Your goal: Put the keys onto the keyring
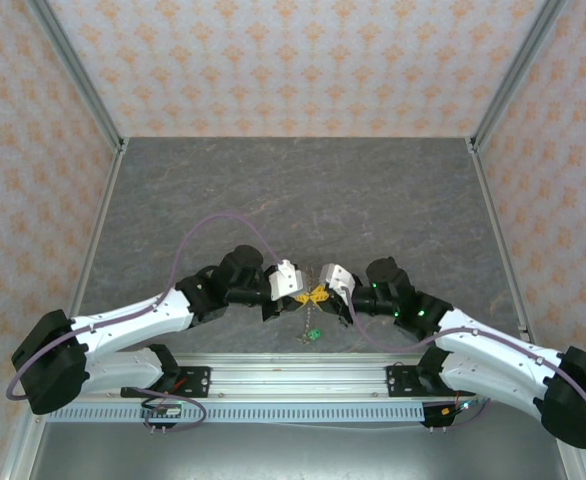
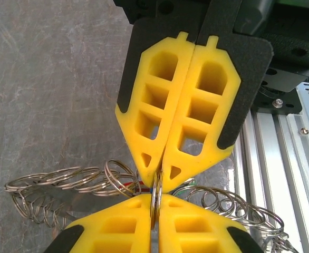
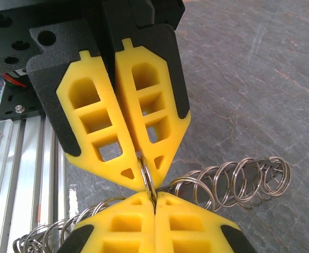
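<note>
The keyring (image 2: 86,179), a chain of linked metal rings, is at the meeting point of the two grippers. One ring (image 3: 146,178) of it stands upright, and both tools pinch it. The left gripper (image 2: 155,211) is pressed together on one edge and the right gripper (image 3: 153,203) on the opposite edge, tip against tip. The rest of the chain spreads to both sides. From above, a strand with a green tag (image 1: 313,335) runs over the grey table (image 1: 303,190) toward the arm bases.

text: none legible; labels: none legible; brands: none legible; numbers, signs: none legible
</note>
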Action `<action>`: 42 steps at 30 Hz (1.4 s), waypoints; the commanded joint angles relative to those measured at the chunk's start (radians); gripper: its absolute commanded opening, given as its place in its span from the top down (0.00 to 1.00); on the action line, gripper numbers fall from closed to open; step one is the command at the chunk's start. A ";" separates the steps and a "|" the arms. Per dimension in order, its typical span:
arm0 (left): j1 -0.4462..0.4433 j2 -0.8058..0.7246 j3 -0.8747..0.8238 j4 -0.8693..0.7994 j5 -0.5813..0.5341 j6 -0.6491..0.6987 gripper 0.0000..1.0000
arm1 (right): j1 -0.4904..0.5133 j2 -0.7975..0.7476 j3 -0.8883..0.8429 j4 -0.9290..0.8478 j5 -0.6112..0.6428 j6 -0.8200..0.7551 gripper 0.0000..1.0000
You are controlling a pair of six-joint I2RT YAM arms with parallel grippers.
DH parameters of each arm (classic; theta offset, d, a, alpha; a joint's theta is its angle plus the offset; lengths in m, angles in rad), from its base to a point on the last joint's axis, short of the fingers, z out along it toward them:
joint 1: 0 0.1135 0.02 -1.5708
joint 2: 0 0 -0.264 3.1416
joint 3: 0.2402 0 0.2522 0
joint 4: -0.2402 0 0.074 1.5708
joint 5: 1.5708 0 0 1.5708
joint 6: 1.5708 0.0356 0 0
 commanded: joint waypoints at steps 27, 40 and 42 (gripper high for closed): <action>-0.006 -0.065 -0.086 0.375 0.077 -0.145 1.00 | 0.012 0.078 -0.153 0.400 0.053 0.186 0.90; -0.006 -0.095 -0.072 0.178 -0.061 -0.074 1.00 | 0.011 -0.148 -0.054 0.119 0.073 0.065 0.66; -0.006 -0.098 -0.081 0.190 -0.056 -0.080 1.00 | 0.012 -0.154 -0.044 0.120 0.055 0.065 0.64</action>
